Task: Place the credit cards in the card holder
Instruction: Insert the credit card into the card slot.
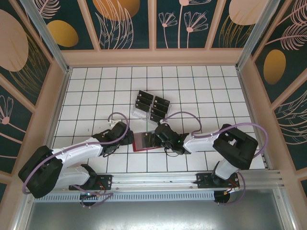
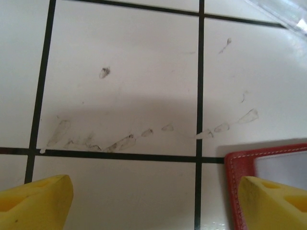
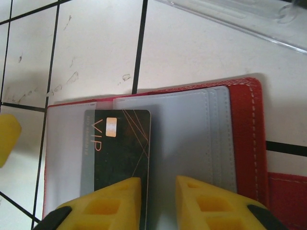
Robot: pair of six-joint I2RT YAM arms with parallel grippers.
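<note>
1. Red card holder [image 1: 142, 142] lies open and flat on the white tiled table [image 1: 91, 91], near the middle, just on the near side of a clear plastic rack [image 1: 137, 114].
2. Its grey-blue inner pockets [image 3: 192, 139] face up, and the red stitched border runs along the right side in the right wrist view.
3. One dark credit card [image 3: 120, 153], marked "VIP" in pale lettering, rests face up on the pockets. Its left strip sits under a translucent pocket flap.
4. The right gripper [image 3: 158, 201] hangs over the near end of that card, with its yellow fingers drawn close and a narrow gap between them. The card's right edge runs into that gap, and I cannot tell whether the card is pinched.
5. The left gripper [image 2: 153, 206] sits low at the holder's left edge with its fingers wide apart and nothing between them. One fingertip is over the red corner.
6. More dark cards [image 1: 143, 101] stand in the rack's slots, farther off.
</note>
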